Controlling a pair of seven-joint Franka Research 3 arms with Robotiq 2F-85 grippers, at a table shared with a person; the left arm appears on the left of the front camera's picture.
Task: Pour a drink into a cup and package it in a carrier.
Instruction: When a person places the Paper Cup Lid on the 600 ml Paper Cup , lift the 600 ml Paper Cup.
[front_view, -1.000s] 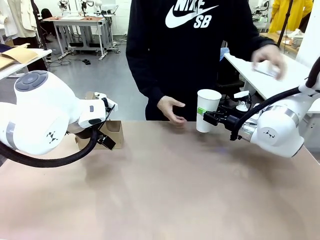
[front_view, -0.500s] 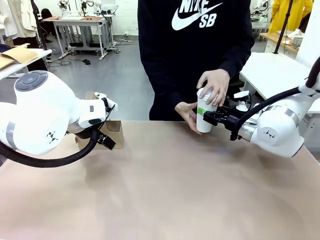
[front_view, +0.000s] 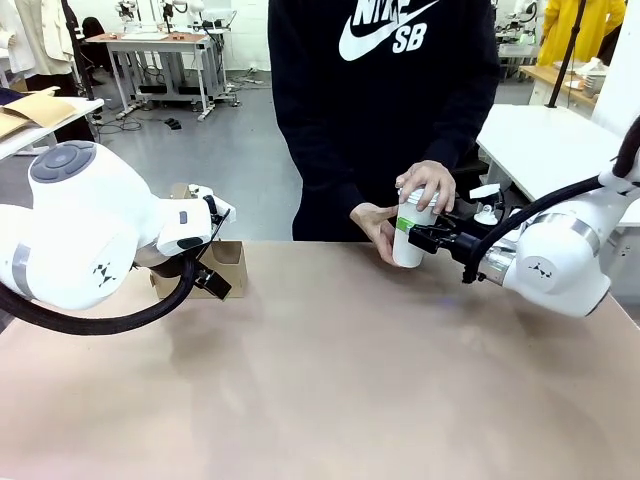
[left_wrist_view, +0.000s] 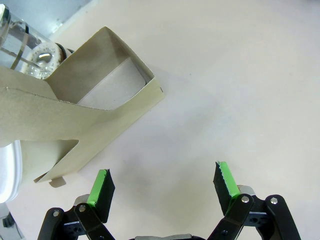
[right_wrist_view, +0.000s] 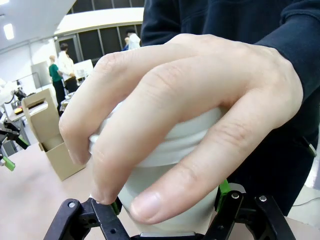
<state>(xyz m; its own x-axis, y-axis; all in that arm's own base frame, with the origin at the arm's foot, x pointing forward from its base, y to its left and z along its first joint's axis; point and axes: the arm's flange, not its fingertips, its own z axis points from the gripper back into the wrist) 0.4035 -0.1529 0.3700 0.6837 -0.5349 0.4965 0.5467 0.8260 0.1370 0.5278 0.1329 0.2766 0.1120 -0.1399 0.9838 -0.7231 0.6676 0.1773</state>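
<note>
Right gripper (front_view: 421, 238) is clamped on the cup (front_view: 408, 243), one green pad on each side of its lower body, near the table's far edge and right of the middle. From the right wrist the same gripper (right_wrist_view: 167, 202) shows its black fingers hugging the cup (right_wrist_view: 197, 197) from both sides.

The table (front_view: 330, 380) is a plain beige top. At its far edge stands a person in a black sweatshirt (front_view: 385, 90) with white print.

The carrier (front_view: 228, 263) is near the far edge towards the far left corner, partly hidden behind the left arm. In the left wrist view the carrier (left_wrist_view: 100, 112) is brown cardboard with an open, empty compartment and a panel folding across it.

The left gripper (left_wrist_view: 162, 179) hangs over bare tabletop just beside the carrier, jaws wide apart with nothing between them.

One of the person's hands (front_view: 430, 185) lies over the top of the cup, fingers curled around a white lid (right_wrist_view: 172, 145); the other hand (front_view: 375, 225) rests against the cup's side. Whether the cup's base touches the table I cannot tell.

A clear glass jug (left_wrist_view: 22, 42) with chrome parts shows past the carrier's far side; its contents cannot be made out.
</note>
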